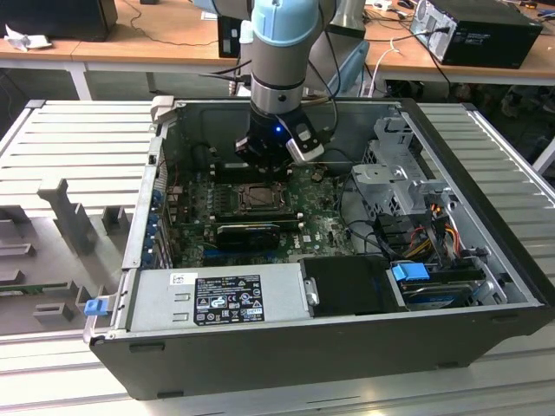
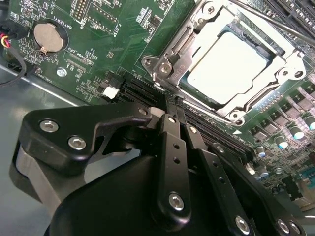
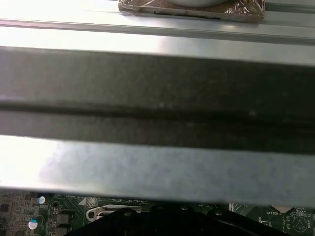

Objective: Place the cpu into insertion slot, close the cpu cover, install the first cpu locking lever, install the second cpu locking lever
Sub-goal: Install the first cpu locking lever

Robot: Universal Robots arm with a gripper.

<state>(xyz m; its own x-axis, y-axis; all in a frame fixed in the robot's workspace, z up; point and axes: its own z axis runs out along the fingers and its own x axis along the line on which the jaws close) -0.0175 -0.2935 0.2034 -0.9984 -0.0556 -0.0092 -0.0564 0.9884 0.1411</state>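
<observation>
In the second wrist view the cpu (image 2: 226, 66) lies flat in the socket with its pale metal top showing. The cpu cover (image 2: 184, 46) lies down around it, framing the chip in its square opening. My gripper (image 2: 173, 101) hovers just off the socket's corner, over the black slots beside it. Its two black fingers are pressed together with nothing between them. A thin metal rod (image 2: 278, 22) runs along the socket's far side. In the exterior view the arm's wrist (image 1: 270, 139) hangs inside the open computer case, just behind the socket (image 1: 258, 198).
A long black card (image 1: 250, 232) sits in front of the socket. The power supply (image 1: 221, 295) and a black box (image 1: 347, 284) fill the case front. Drive cage (image 1: 395, 173) and cables (image 1: 434, 230) crowd the exterior view's right. A coin battery (image 2: 48, 37) sits on the board.
</observation>
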